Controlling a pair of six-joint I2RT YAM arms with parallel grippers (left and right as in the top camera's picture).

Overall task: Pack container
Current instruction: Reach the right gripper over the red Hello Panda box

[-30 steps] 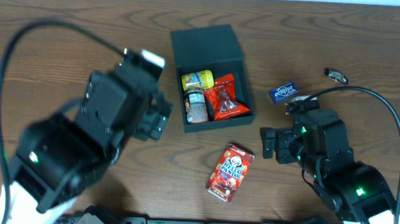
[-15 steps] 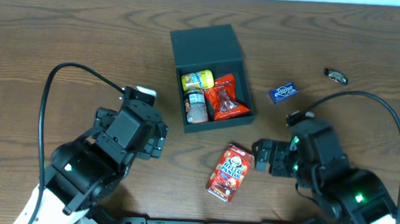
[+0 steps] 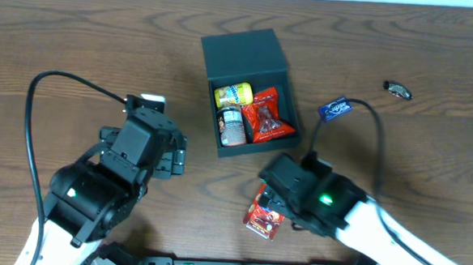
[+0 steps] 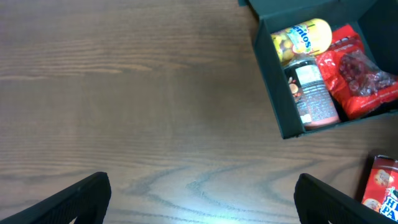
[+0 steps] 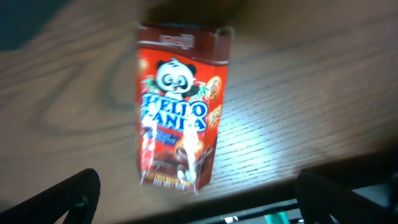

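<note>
The dark teal-grey container point(image 3: 288, 85) stands at table centre with its flat lid point(image 3: 245, 53) hinged open toward the far side. Inside lie a yellow can point(image 3: 233, 94), a dark can point(image 3: 233, 126) and a red snack bag point(image 3: 267, 118). A red Hello Panda box point(image 5: 180, 115) lies flat near the table's front edge. My right gripper point(image 5: 199, 193) hovers open over it, one finger on each side, not touching. In the overhead view the right arm covers most of the box. My left gripper point(image 4: 202, 193) is open over bare wood, left of the container.
A small blue packet point(image 3: 333, 109) lies right of the container, and a small dark object point(image 3: 397, 90) sits further right. The right arm's cable arcs above the blue packet. The table's front edge runs just below the Hello Panda box.
The right arm has swung left and now sits over the Hello Panda box. The left arm has drawn back toward the near left. Both grippers stayed open.
</note>
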